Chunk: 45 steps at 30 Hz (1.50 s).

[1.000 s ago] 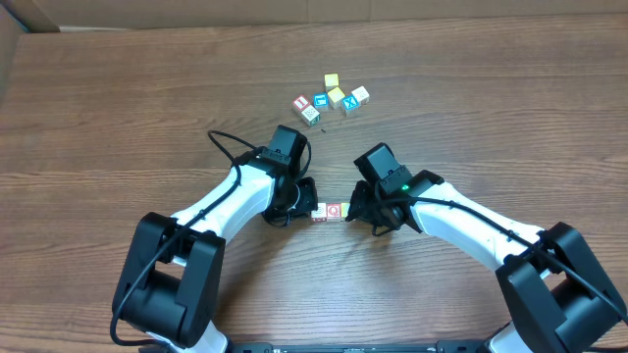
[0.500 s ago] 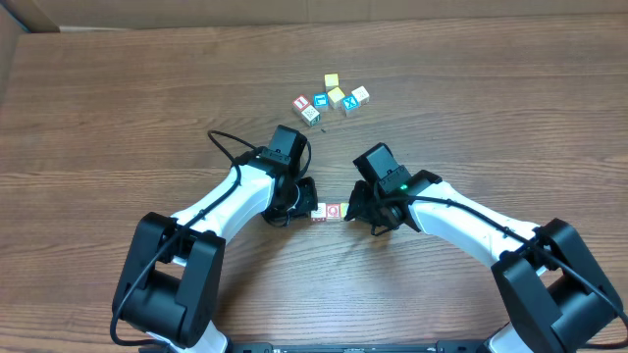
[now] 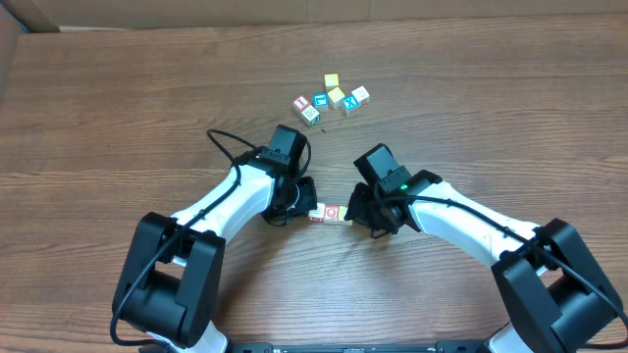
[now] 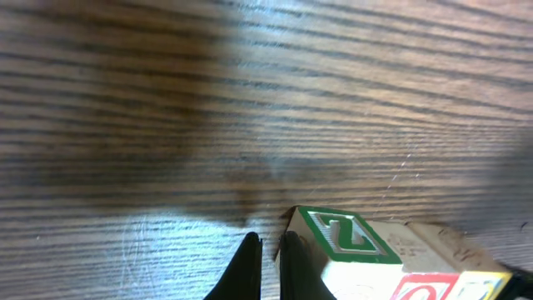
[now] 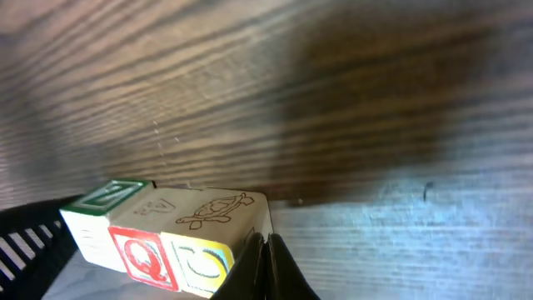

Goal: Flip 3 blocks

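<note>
1. Left jaws together — tips just beside one end of the blocks [image 3: 331, 212].
2. Right jaws together, at the other end.
3. Blocks sit in a short row on the table [image 3: 118, 98], between both pairs.

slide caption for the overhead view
Left gripper and right gripper, both shut, flank a short row of blocks; other cubes cluster farther back

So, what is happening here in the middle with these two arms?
The left gripper and the right gripper meet in the middle, one at each end of a short row of blocks. Both are shut, tips low, and they hold nothing. A cluster of other cubes sits farther back.
</note>
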Tool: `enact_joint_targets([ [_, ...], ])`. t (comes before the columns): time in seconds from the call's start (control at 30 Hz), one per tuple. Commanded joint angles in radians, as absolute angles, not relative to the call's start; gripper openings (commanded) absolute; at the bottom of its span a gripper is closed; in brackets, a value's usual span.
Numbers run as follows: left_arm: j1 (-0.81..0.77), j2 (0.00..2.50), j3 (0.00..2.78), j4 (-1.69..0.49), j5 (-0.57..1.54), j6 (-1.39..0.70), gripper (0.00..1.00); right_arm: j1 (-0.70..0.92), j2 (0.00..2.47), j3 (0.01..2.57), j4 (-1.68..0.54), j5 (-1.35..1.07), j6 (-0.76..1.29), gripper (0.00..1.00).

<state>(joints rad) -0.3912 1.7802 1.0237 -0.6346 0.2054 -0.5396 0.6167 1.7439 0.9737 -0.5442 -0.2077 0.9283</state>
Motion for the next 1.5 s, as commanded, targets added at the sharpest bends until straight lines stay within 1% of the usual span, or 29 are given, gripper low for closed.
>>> enact_joint_targets([
  [0.0,-0.397,1.752,1.046,-0.620,0.237,-0.511,0.04,0.623,1.752,0.968,-0.546,-0.250,1.000,0.04],
  [0.37,-0.435,1.752,1.046,-0.571,0.236,-0.509,0.04,0.647,1.752,0.968,-0.586,-0.295,1.206,0.04],
  [0.8,-0.442,1.752,1.046,-0.559,0.233,-0.509,0.04,0.739,1.752,0.968,-0.585,-0.327,1.580,0.04],
  [1.07,-0.442,1.753,1.046,-0.533,0.227,-0.509,0.04,0.760,1.752,0.968,-0.584,-0.328,1.637,0.04],
  [1.1,-0.442,1.754,1.046,-0.532,0.227,-0.509,0.04,0.765,1.752,0.968,-0.582,-0.327,1.655,0.05],
  [1.13,-0.442,1.756,1.046,-0.530,0.227,-0.509,0.04,0.770,1.752,0.968,-0.581,-0.327,1.666,0.09],
  [1.2,-0.442,1.761,1.046,-0.526,0.227,-0.509,0.04,0.780,1.752,0.968,-0.581,-0.327,1.706,0.13],
  [1.33,-0.443,1.780,1.046,-0.524,0.229,-0.509,0.04,0.797,1.752,0.968,-0.577,-0.326,1.757,0.16],
  [1.47,-0.446,1.792,1.046,-0.526,0.229,-0.502,0.04,0.812,1.752,0.968,-0.550,-0.323,1.759,0.16],
])
